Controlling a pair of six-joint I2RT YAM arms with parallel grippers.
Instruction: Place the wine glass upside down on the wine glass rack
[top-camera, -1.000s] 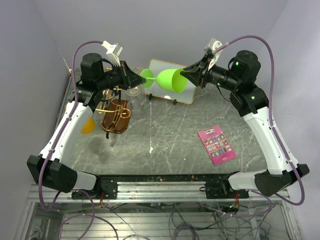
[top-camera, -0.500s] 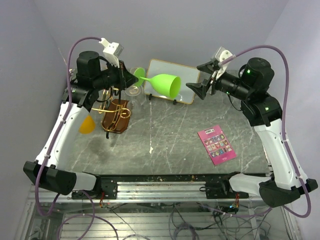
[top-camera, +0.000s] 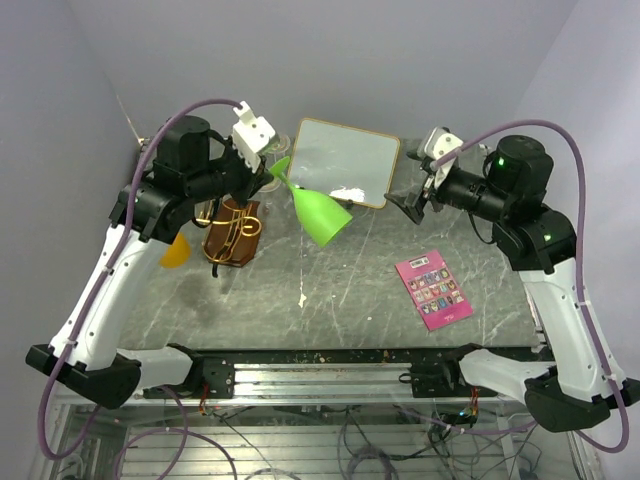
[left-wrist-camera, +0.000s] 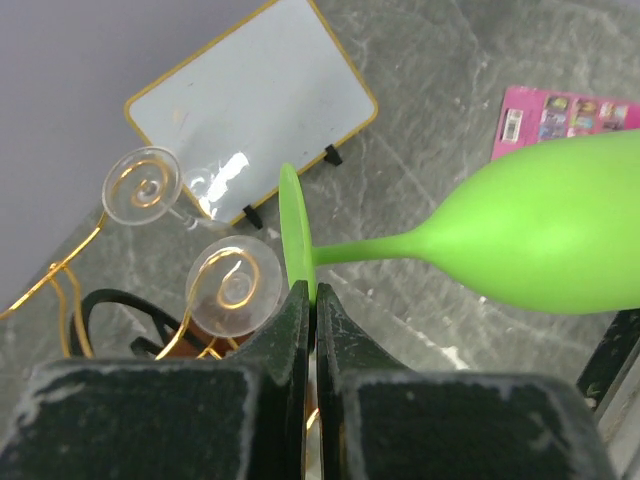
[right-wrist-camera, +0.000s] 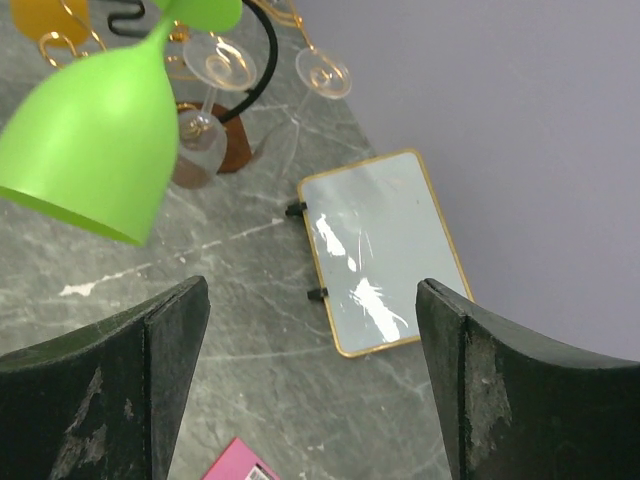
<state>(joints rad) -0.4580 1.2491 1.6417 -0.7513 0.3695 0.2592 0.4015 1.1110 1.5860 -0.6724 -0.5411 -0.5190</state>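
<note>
Now the wine glass has tipped bowl-down, left end effector clamped on its foot, right end effector apart.

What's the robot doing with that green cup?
The left tool pinches the foot of a bright green wine glass, holding it tilted in the air, bowl slanting downward, beside the gold wire rack with a brown wooden base. Clear glasses already hang there. The right tool is open and empty, off to the side.
</note>
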